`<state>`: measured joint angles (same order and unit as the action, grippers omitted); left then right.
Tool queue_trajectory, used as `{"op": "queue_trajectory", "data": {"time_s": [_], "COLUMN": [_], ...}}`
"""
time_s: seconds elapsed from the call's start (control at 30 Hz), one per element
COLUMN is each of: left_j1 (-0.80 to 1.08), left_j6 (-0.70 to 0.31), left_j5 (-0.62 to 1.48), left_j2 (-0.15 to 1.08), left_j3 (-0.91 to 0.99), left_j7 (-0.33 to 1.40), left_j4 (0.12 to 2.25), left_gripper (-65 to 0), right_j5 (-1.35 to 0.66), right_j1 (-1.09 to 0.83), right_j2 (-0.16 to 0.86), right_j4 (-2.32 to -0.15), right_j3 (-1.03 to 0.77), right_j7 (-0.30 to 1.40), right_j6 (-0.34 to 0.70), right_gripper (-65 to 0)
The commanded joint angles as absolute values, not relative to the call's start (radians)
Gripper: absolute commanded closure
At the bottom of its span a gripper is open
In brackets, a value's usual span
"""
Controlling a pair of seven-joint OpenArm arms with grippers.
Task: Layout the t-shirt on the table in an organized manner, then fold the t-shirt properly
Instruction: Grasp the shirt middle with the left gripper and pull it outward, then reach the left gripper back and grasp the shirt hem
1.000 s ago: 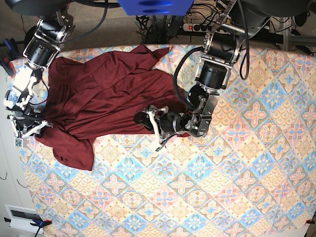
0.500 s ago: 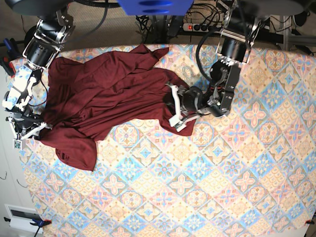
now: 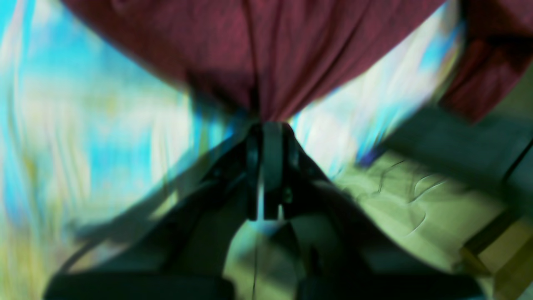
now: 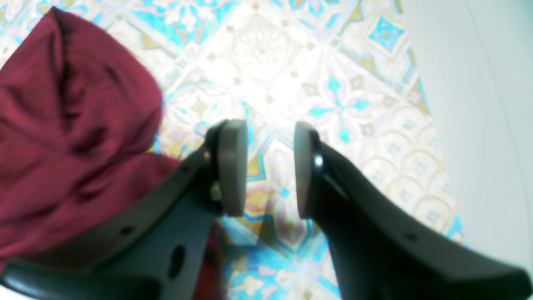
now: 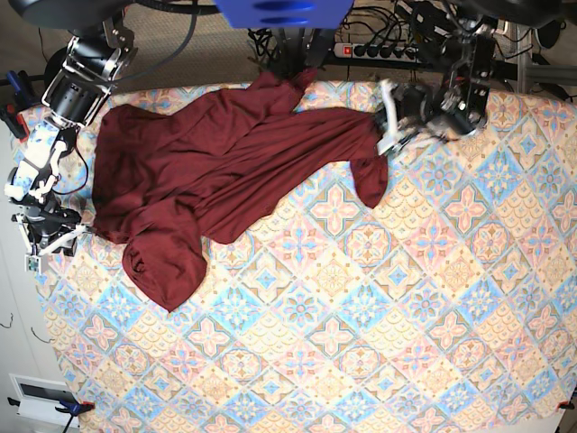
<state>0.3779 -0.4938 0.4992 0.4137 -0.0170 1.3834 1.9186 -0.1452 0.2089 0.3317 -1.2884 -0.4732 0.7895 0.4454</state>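
left gripper (image 5: 386, 126) clamped on t-shirt (image 5: 216, 171), right gripper (image 4: 266, 166) agape over table (image 5: 379, 334)

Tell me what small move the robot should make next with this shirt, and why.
Probably close the right gripper on the t-shirt edge beside it. Its jaws stand open over the table, holding nothing, while the left gripper is shut on the t-shirt at the far side and has it stretched out. A second hold would let both arms spread it flat.
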Motion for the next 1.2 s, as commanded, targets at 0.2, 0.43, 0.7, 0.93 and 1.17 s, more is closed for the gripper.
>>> {"op": "queue_trajectory", "data": {"time_s": [0.2, 0.43, 0.7, 0.93, 1.17], "left_j1": [0.361, 0.182, -0.145, -0.335, -0.429], "left_j6": [-0.496, -0.489, -0.487, -0.487, -0.487], "left_j5": [0.984, 1.09, 1.07, 0.796, 0.68], "left_j2": [0.371, 0.26, 0.097, -0.054, -0.133], "left_j3": [0.28, 0.337, 0.272, 0.007, -0.114], "left_j7": [1.36, 1.354, 1.351, 1.27, 1.178], "left_j4": [2.038, 1.848, 1.402, 1.219, 1.036], "left_gripper": [0.0, 0.0, -26.2, -38.4, -38.4], "right_j5": [-0.157, -0.157, -0.157, -0.157, -0.157], "right_j1": [0.223, 0.222, 0.159, 0.137, 0.137], "right_j2": [0.349, 0.348, 0.348, 0.348, 0.348], "right_j4": [-1.31, -1.311, -1.406, -1.44, -1.44], "right_j3": [-0.475, -0.475, -0.473, -0.473, -0.473], "right_j7": [0.773, 0.774, 0.774, 0.774, 0.774], "right_j6": [0.447, 0.447, 0.447, 0.447, 0.447], "right_gripper": [-18.4, -18.4, -18.4, -18.4, -18.4]}}
